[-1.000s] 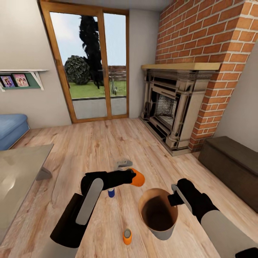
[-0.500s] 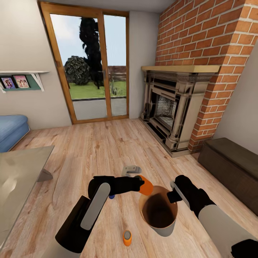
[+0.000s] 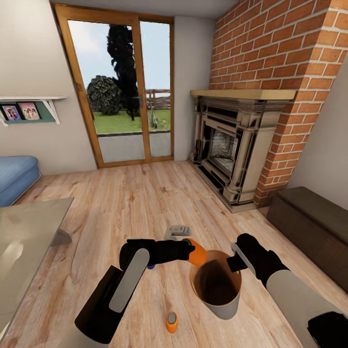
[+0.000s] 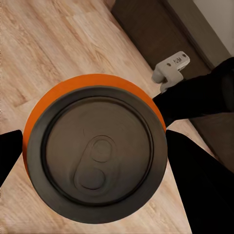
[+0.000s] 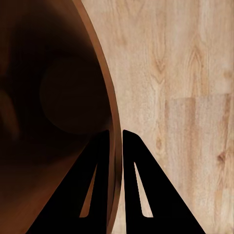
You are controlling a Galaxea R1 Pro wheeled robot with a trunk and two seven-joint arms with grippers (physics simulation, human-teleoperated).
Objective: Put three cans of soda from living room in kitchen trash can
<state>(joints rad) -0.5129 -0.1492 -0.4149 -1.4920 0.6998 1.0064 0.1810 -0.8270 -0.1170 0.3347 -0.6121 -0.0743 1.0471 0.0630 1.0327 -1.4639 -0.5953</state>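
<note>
- Left gripper [image 3: 192,251] is clamped on an orange soda can [image 3: 197,253]; the can sits between its fingers, at the far-left edge of the bin's rim, partly over the opening.
- Left wrist view: the held can's grey top [image 4: 97,152] faces the camera dead centre, with a black finger [image 4: 9,156] on either side of it.
- Right gripper [image 3: 234,263] pinches the trash bin [image 3: 223,307] by its rim, on the side opposite the can. Right wrist view: the rim [image 5: 113,127] runs between the two fingers [image 5: 97,190], one inside the brown interior, one outside, gap narrow.
- The bin is upright, mouth open upward, over the wood floor [image 3: 125,198].
- Second orange can [image 3: 171,321] stands on the floor, below the left gripper and left of the bin, well apart from both grippers.
- Blue can [image 3: 151,265] is mostly hidden behind the left forearm; only a sliver shows.
- A small grey device [image 3: 177,230] is part of the left gripper.
</note>
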